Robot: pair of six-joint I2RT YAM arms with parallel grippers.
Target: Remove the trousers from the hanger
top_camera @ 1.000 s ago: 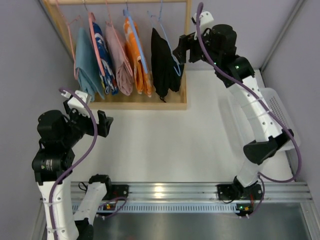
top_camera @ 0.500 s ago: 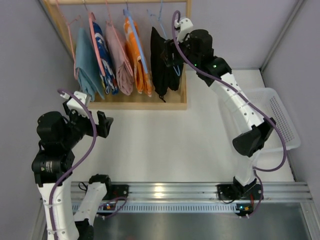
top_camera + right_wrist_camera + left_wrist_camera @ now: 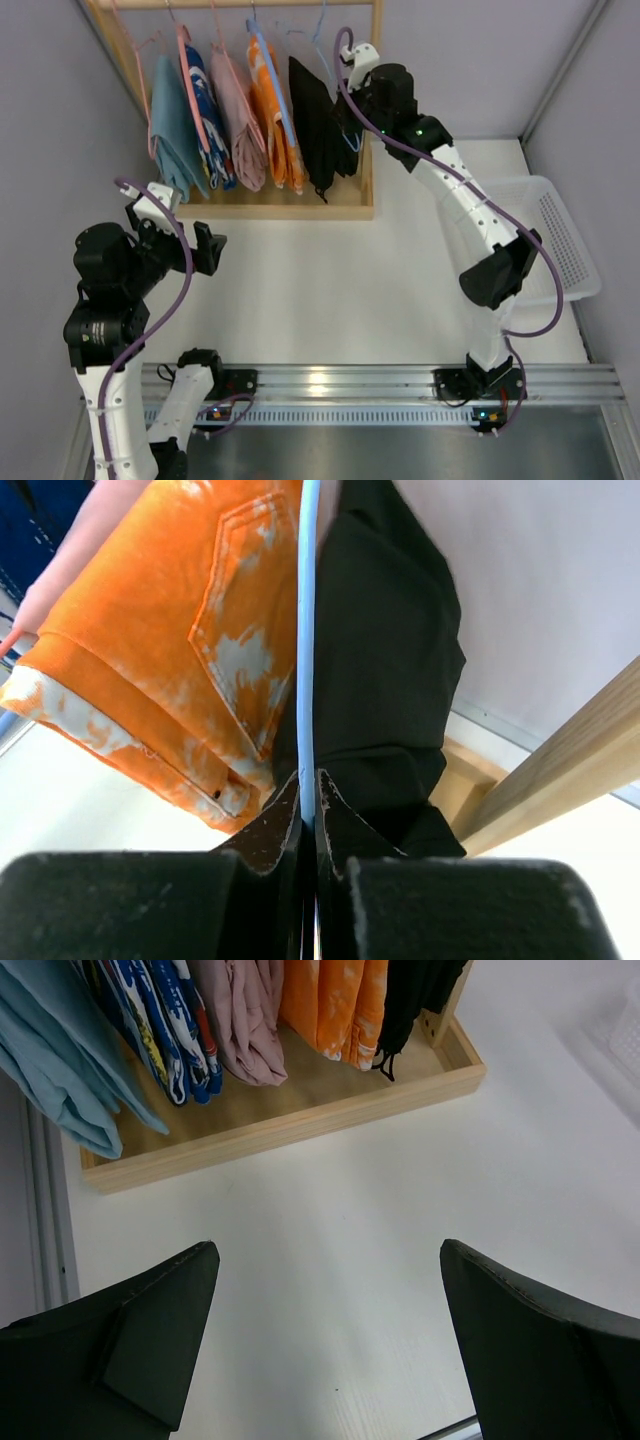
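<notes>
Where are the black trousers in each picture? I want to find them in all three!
Top external: the black trousers hang last on the right of the rack.
Left wrist: the black trousers are at the top edge, right of middle.
Right wrist: the black trousers fill the middle, right of the blue hanger.
Landmark: the orange trousers hang just left of them in every view.

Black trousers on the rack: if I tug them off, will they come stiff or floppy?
Probably floppy: the black trousers hang in soft folds. Likely light, since a thin blue hanger bears them. They may swing, as the right gripper pinches only the hanger.
</notes>
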